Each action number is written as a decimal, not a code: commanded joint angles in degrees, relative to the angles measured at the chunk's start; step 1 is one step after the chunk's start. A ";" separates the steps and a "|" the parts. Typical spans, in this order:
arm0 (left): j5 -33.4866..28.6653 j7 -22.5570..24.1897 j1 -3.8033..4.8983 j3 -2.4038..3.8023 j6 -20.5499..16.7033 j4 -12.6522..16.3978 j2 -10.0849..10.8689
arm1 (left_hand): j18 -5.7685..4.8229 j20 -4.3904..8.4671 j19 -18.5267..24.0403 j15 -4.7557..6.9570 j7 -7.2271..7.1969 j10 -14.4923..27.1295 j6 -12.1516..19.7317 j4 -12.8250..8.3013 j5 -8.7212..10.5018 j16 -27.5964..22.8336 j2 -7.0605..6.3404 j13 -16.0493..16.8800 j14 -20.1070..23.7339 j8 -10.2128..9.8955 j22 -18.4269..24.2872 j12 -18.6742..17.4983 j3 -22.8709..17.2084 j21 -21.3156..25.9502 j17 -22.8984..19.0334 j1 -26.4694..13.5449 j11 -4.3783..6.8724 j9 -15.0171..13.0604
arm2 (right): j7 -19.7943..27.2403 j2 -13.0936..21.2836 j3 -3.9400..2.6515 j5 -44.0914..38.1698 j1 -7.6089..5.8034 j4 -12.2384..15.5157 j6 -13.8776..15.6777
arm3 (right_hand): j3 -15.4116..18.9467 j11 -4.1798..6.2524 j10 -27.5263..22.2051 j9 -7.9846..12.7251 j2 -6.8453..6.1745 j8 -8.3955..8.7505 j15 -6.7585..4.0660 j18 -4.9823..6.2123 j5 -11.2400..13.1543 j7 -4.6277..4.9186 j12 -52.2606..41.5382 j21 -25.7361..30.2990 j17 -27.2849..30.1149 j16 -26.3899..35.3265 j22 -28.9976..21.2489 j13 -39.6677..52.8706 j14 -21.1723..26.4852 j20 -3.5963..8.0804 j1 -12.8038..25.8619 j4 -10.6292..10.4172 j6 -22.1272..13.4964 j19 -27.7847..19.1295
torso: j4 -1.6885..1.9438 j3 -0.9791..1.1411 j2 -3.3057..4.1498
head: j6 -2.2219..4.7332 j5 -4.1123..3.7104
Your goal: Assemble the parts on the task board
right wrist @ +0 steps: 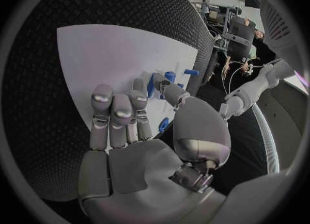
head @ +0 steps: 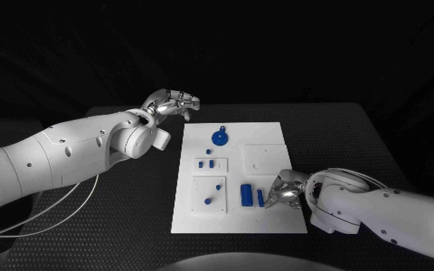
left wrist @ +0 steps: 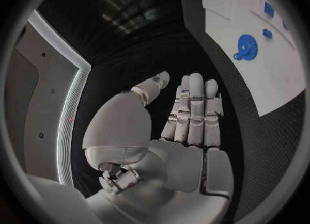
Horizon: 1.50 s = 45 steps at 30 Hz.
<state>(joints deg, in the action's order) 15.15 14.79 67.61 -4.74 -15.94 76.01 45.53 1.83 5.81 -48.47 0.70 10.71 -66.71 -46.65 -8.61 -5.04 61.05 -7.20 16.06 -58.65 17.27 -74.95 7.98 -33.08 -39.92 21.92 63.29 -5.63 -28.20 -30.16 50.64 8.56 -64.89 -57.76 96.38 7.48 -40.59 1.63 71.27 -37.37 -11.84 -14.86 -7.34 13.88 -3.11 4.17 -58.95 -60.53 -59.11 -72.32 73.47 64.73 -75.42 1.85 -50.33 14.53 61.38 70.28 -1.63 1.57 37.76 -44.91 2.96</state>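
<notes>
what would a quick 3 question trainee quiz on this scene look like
1. True or false: the left robot hand holds a blue part.
2. Which robot hand is at the long blue bars near the task board's front edge? A left B right
3. Fill in: the round blue gear lies on the ____ half of the board, seen from the robot.

Key: 1 false, it is off the board with nothing in it. 2 B, the right robot hand. 3 far.
</notes>
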 commanded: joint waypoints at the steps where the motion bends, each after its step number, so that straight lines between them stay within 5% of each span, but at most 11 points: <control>1: -0.24 0.29 0.06 0.04 0.62 0.16 -0.11 | 1.02 0.22 -0.26 -0.31 -0.09 0.32 0.32 0.23 -0.28 -0.26 0.03 0.09 0.08 -0.30 -0.47 0.22 -0.03 0.25 0.06 -0.48 -0.18 -0.08 | 0.75 -0.29 0.01 -2.34 0.06 -0.36 -1.72 | 0.05 0.12 0.12 0.02 -0.02 0.10 -0.08 1.12 0.12 0.39 0.23 -0.15 0.09 0.00 0.01 0.01 -0.12 0.09 -0.70 0.34 -0.07 -0.22 | -0.02 -0.01 0.02 | 0.03 -0.06; 23: -0.24 0.25 0.06 0.03 0.59 0.15 -0.05 | 1.02 0.21 -0.26 -0.32 -0.09 0.33 0.33 0.26 -0.28 -0.28 0.02 0.09 0.08 -0.30 -0.51 0.24 -0.03 0.29 0.09 -0.45 -0.19 -0.10 | -0.44 -1.76 0.03 -4.94 0.07 -1.41 -0.73 | 0.97 0.18 0.29 0.09 0.41 0.10 -0.06 1.12 0.19 0.33 0.28 -0.13 0.08 -0.05 -0.13 -0.06 -0.17 -0.20 0.15 -0.86 0.30 -0.12 | 0.04 -0.01 0.02 | -0.10 -0.07; 45: -0.24 0.26 0.06 0.03 0.63 0.18 -0.09 | 1.02 0.21 -0.28 -0.32 -0.09 0.34 0.33 0.31 -0.28 -0.30 0.07 0.10 0.08 -0.31 -0.55 0.26 -0.04 0.32 0.12 -0.41 -0.19 -0.13 | -1.85 -3.15 0.14 -7.07 0.09 -2.46 -1.34 | 0.49 0.37 0.46 0.22 2.81 0.12 -0.14 1.12 0.13 0.14 0.27 -0.29 -0.09 -0.30 -0.10 -0.05 -0.14 -0.21 0.35 -1.21 0.71 -0.13 | 0.03 -0.06 0.01 | -0.13 -0.04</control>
<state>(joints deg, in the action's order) 15.15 14.69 67.61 -4.74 -15.93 76.02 45.51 1.87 5.79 -48.45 0.70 10.71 -66.63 -46.65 -8.62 -5.04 61.05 -7.20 16.06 -58.65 17.27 -74.91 7.98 -33.08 -39.92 21.96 63.29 -5.71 -28.24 -31.08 47.82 8.60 -70.17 -57.84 94.40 6.24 -39.95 1.84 71.48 -37.30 -9.70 -14.91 -7.21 13.88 -3.11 4.14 -58.95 -60.54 -59.15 -72.31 73.36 64.69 -75.50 1.73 -49.72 13.14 61.75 70.20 -1.61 1.53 37.76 -45.04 2.89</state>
